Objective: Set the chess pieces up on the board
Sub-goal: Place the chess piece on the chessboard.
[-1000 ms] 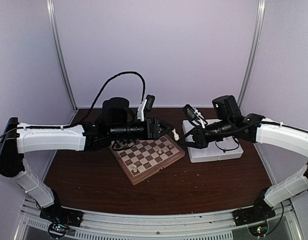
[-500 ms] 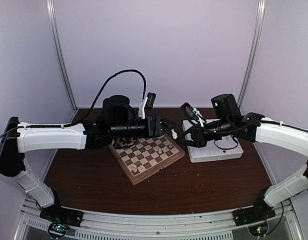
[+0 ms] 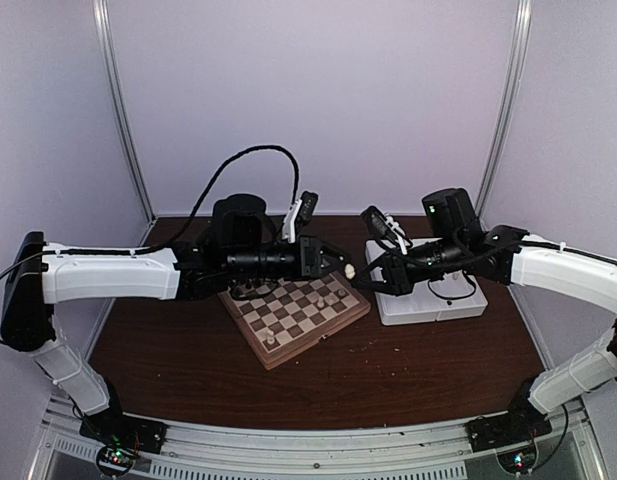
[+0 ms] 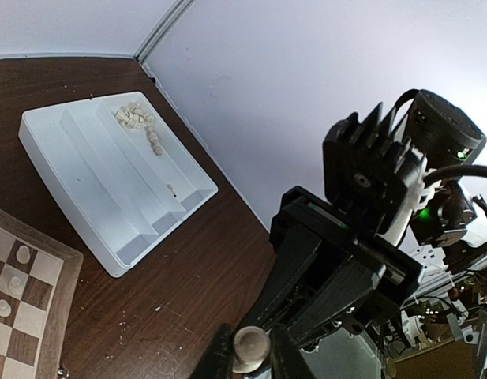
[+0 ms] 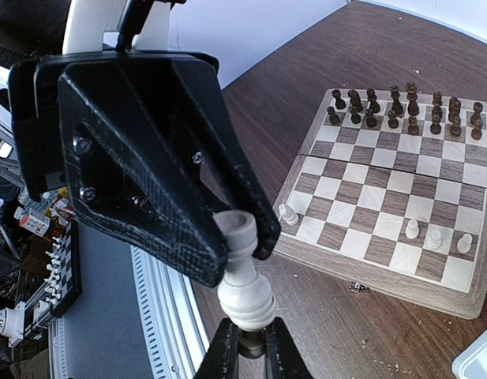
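Observation:
Both grippers meet in mid-air over the gap between the board [image 3: 320, 340] and the tray [image 3: 428, 305], with one cream-white chess piece [image 3: 348, 270] between them. My right gripper [image 5: 245, 347] is shut on the base of this chess piece [image 5: 245, 272]. My left gripper [image 4: 249, 347] is shut on its top, seen end-on as a round head [image 4: 251, 344]. In the right wrist view the left gripper's black fingers [image 5: 188, 229] flank the piece's head. A few white pieces [image 5: 436, 237] stand on the board's near rows.
Dark pieces [image 5: 393, 106] fill the board's far rows. The white tray [image 4: 109, 181] holds several loose cream pieces [image 4: 136, 118] in its far compartment. A small metal clasp is fixed to the side of the board.
My left gripper moved a little right onto the piece's top, then closed on it. My right gripper kept its grip and barely moved.

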`<action>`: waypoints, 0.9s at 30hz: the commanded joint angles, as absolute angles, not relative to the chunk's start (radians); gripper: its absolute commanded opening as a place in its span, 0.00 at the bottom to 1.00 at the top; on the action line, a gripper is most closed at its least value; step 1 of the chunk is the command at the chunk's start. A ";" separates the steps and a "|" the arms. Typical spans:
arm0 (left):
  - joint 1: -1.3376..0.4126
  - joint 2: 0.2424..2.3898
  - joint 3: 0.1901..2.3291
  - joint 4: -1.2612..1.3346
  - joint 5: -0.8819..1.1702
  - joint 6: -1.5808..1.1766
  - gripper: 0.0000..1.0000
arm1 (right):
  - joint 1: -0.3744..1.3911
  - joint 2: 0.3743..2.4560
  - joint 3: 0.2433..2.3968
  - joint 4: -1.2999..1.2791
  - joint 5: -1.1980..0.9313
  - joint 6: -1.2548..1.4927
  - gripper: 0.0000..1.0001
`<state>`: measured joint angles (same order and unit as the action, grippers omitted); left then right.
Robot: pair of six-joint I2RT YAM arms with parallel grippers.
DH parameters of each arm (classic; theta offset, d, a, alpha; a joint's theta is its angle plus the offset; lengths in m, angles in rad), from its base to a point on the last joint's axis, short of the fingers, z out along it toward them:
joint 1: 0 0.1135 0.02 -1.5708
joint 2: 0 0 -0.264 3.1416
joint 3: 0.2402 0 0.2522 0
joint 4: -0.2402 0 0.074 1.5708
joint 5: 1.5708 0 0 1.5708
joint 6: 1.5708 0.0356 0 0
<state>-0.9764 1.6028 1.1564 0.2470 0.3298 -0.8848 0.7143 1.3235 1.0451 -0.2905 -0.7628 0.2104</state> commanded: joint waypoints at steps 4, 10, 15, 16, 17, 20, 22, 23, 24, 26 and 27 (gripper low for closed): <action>-0.970 1.604 1.179 0.288 0.327 -0.851 0.05 | 0.724 1.321 1.056 -0.268 -0.747 0.213 0.07; -0.971 1.562 1.193 0.190 0.252 -0.726 0.02 | 0.724 1.302 1.050 -0.340 -0.673 0.186 0.05; -0.971 1.542 1.225 0.069 0.138 -0.589 0.04 | 0.724 1.257 1.012 -0.387 -0.557 0.167 0.03; -0.972 1.545 1.230 0.047 0.107 -0.563 0.05 | 0.723 1.242 1.001 -0.388 -0.513 0.168 0.03; -0.977 1.553 1.237 0.025 0.065 -0.536 0.05 | 0.722 1.225 0.990 -0.389 -0.475 0.172 0.03; -1.002 1.600 1.267 -0.042 -0.046 -0.437 0.05 | 0.717 1.169 0.963 -0.397 -0.320 0.188 0.01; -1.017 1.641 1.287 -0.044 -0.073 -0.405 0.06 | 0.712 1.124 0.945 -0.410 -0.211 0.199 0.00; -1.021 1.663 1.293 -0.038 -0.076 -0.402 0.06 | 0.707 1.102 0.934 -0.416 -0.168 0.204 0.00; -1.022 1.685 1.299 -0.028 -0.076 -0.403 0.06 | 0.703 1.078 0.924 -0.423 -0.129 0.208 0.00; -1.029 1.728 1.312 -0.008 -0.073 -0.402 0.06 | 0.690 1.030 0.907 -0.434 -0.072 0.218 0.00; -1.032 1.754 1.323 -0.006 -0.075 -0.397 0.06 | 0.682 1.006 0.896 -0.439 -0.055 0.221 0.00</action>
